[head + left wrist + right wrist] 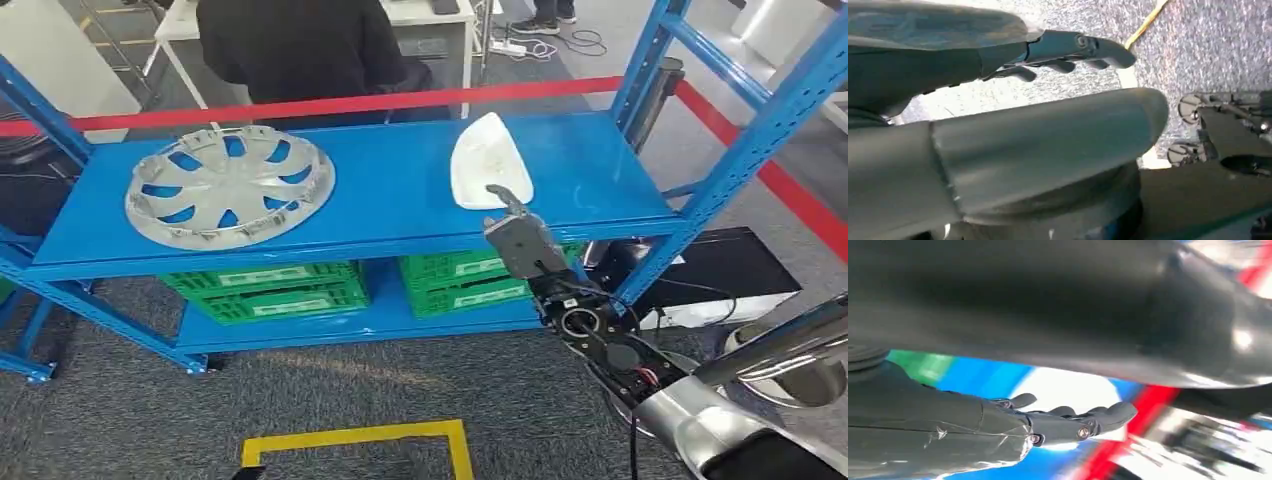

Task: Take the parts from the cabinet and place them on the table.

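From the head camera I see the blue shelf (380, 215) with a silver hubcap (228, 186) well to the left and a white cover (489, 160) near its front edge on the right. My right hand (522, 240) hovers at that edge, just below the cover, fingers apart, holding nothing. Green crates (270, 290) under the shelf carry white labels too small to read.

Left wrist: my left hand (1068, 50) hangs over grey carpet, fingers loosely apart, empty.

Right wrist: fingers (1068, 420) spread before the cover (1063, 390).
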